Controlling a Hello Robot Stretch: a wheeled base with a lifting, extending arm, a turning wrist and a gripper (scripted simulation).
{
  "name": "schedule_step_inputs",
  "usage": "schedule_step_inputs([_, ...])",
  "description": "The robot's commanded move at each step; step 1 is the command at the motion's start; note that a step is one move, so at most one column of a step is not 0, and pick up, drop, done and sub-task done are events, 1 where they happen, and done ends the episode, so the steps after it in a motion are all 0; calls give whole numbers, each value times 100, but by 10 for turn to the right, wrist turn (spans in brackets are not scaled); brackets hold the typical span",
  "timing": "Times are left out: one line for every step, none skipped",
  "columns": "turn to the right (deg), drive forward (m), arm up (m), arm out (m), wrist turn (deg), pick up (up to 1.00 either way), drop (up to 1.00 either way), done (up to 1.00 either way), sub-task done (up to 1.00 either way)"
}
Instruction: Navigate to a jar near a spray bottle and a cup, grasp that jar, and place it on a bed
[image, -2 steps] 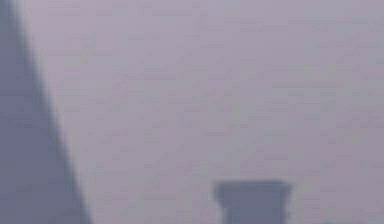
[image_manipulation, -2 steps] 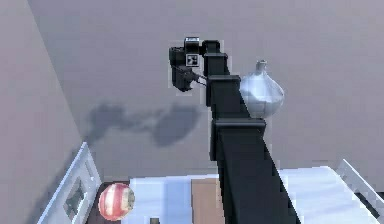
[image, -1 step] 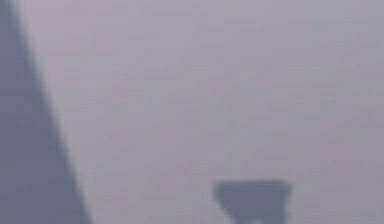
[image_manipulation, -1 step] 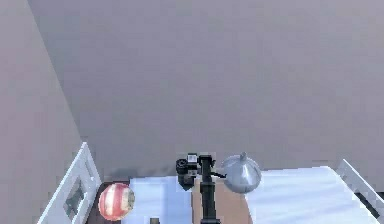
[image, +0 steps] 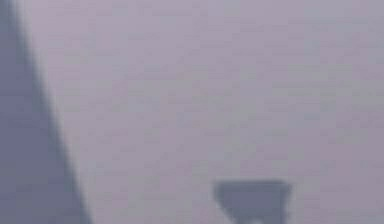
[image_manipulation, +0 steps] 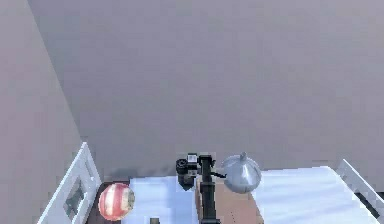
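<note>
Arm side view, item 1: grey thing (image_manipulation: 242, 177), round-bodied and narrowing to a small top. It sits at the far edge of the bed (image_manipulation: 300, 195), just right of the arm's end and close to the back wall. Its shape is too coarse to tell whether it is the jar, or whether it rests on the bed or is touched by anything.

Item 2: gripper (image_manipulation: 186, 172), a dark body at the far end of the arm (image_manipulation: 208, 200), left of the white marker squares and left of the grey thing. Its grip state cannot be told, nor whether it holds anything, as the bed's far edge lies right behind it.

Item 3: bed, white-topped, running across the lower part of the view. A white headboard (image_manipulation: 76, 190) stands at its left end and a white rail (image_manipulation: 362, 185) at its right. A brown patch (image_manipulation: 238, 212) lies on the top just right of the arm.

Item 4: ball (image_manipulation: 115, 201), red and pale, on the bed near the headboard, well apart from the grey thing.

Item 5: back wall (image_manipulation: 230, 70), plain grey-brown, meeting a paler side wall (image_manipulation: 30, 100) at the left.

Forward view, item 6: plain wall (image: 200, 90), pale lilac-grey.
</note>
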Motion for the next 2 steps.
schedule_step_inputs([0,0,0,0,0,0,100,0,0])
schedule_step_inputs([0,0,10,0,0,0,0,0,0])
